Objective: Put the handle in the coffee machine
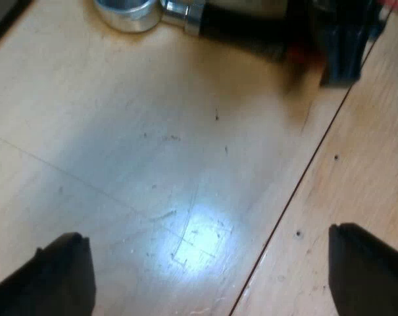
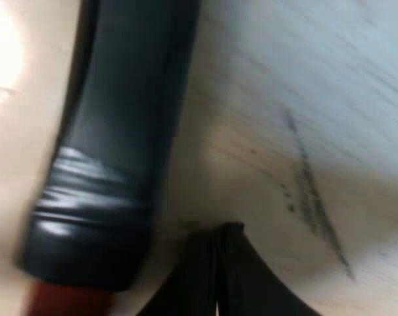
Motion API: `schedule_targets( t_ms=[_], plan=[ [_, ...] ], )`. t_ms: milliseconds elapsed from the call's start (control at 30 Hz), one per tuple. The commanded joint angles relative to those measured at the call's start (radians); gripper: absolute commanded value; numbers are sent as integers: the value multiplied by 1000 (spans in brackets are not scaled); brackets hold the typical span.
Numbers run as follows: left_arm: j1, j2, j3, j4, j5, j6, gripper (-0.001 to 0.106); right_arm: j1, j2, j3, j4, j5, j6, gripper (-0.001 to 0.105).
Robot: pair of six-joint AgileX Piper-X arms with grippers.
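The holder (image 1: 185, 18) is lying on the table (image 1: 152, 164). My right gripper (image 2: 215, 263) is sitting beside its handle, jaws pressed together, so I'm risking nudging it away. My left gripper (image 1: 205, 243) is hanging with jaws spread.

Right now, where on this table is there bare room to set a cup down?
Free: the wide bare table between the open left gripper and the metal holder, both sides of the dark seam. Crowded: around the holder's handle, where the right gripper sits beside its red end.
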Motion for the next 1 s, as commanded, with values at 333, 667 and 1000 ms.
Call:
schedule_targets(
  t_ms=[333,667,1000],
  plan=[
    [-5,-2,-107,97,-98,-25,74,28,179,-199,-236,-261,-2,0],
    [-5,-2,-127,109,-130,-25,74,28,262,-293,-305,-247,59,0],
    [-5,-2,-133,132,-149,-20,74,28,140,-307,-128,-201,60,0]
  ],
)
